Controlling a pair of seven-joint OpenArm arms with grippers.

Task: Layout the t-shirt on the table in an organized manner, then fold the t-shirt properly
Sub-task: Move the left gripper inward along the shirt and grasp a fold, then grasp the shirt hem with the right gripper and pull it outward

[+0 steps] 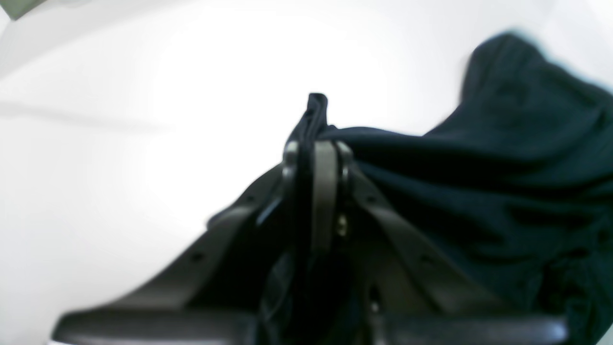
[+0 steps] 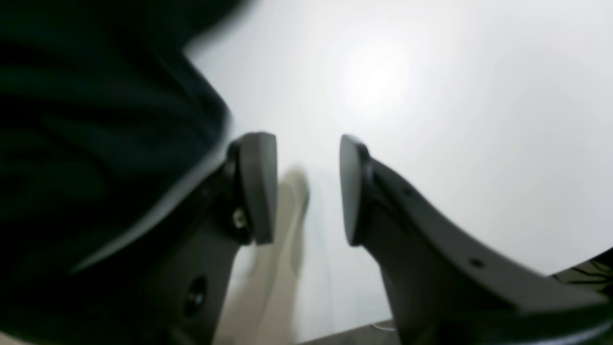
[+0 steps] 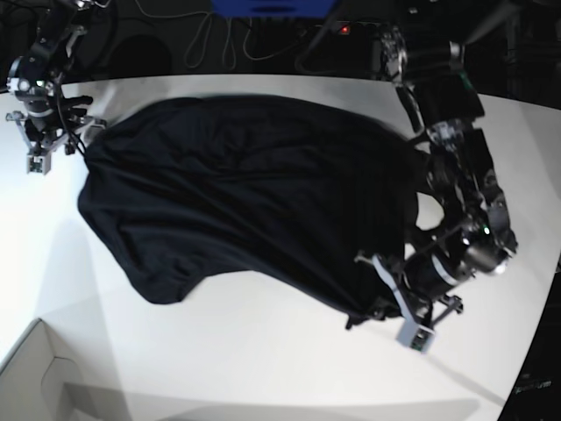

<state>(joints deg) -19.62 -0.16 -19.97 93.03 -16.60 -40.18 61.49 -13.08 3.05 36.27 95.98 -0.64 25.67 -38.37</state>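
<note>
The black t-shirt (image 3: 237, 189) lies spread and rumpled over the middle of the white table (image 3: 263, 351). At the shirt's near right corner, my left gripper (image 3: 375, 303) is shut on it. In the left wrist view a thin fold of the t-shirt (image 1: 503, 167) sticks up between the closed fingers of the left gripper (image 1: 313, 146), above the table (image 1: 105, 167). My right gripper (image 3: 54, 145) hangs at the shirt's far left edge. In the right wrist view the right gripper (image 2: 306, 187) is open with only bare table (image 2: 431, 120) between its pads, and the t-shirt (image 2: 96, 143) lies just to their left.
A white box (image 3: 35, 381) sits at the table's near left corner. Cables and dark equipment run along the back edge, with a blue object (image 3: 273, 7) behind them. The table's curved edge passes close to the left arm on the right side.
</note>
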